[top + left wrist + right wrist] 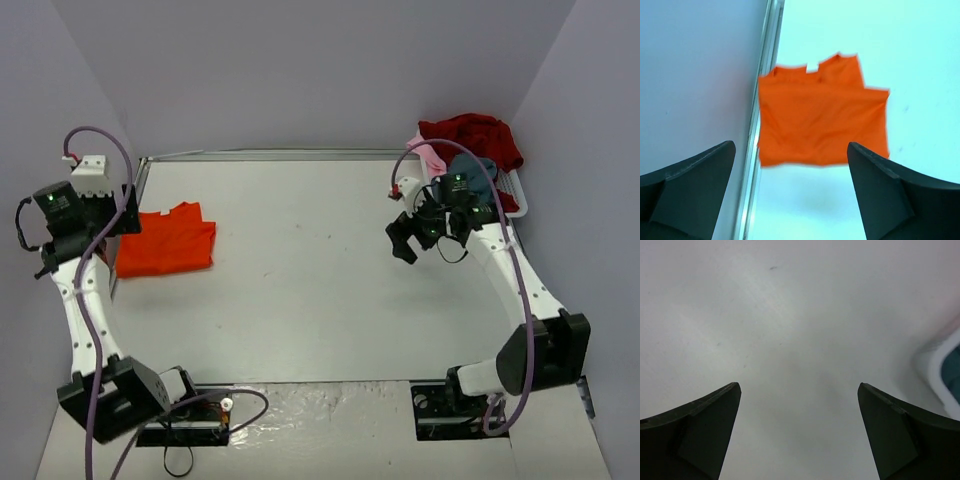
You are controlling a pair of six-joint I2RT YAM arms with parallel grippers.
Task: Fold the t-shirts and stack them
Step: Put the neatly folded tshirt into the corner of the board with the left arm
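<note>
A bright orange-red t-shirt (166,241) lies folded flat at the left edge of the table (320,280), close to the metal side rail. My left gripper (125,220) hovers above its near-left side, open and holding nothing. From the left wrist the same t-shirt (822,120) lies ahead of the spread fingers, left gripper (790,143). A dark red t-shirt (475,135), a grey-blue one (476,176) and a pale pink one (430,155) are heaped at the back right. My right gripper (405,240) hangs open over bare table just left of that heap, right gripper (799,385).
A white slatted basket (512,186) holds the heap of shirts at the back right; its rim (940,360) shows at the right edge of the right wrist view. Grey walls enclose the table on three sides. A metal rail (757,130) runs along the left edge.
</note>
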